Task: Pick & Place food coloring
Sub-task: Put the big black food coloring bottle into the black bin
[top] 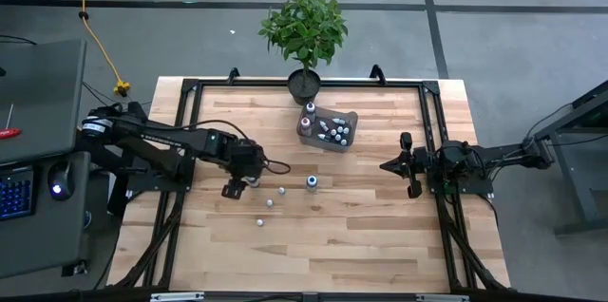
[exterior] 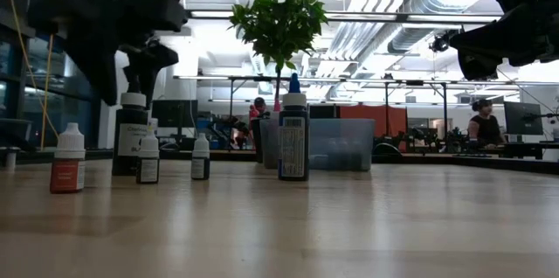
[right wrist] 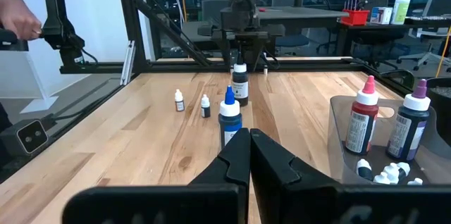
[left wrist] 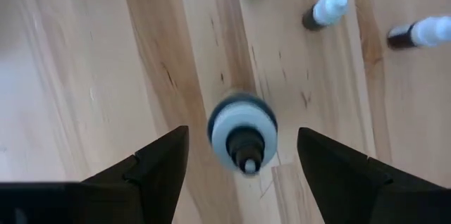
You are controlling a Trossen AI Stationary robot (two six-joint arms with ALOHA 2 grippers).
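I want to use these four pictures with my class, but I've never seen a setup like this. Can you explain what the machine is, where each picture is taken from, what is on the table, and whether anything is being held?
It is a robot with two dark arms at a wooden table. One picture looks straight down, one looks level across the tabletop, and one comes from a camera on each wrist.

The left gripper is open and hangs over a black-tipped bottle, fingers on either side, not yet gripping it. The right gripper is shut, empty, and waits near the table's right edge.

On the table are food coloring bottles: a few loose white-capped ones, a blue-capped one and the black-tipped one. A clear plastic bin already holds several more, including taller red-capped and purple-capped bottles. A potted plant stands behind it.

Nothing is held right now.
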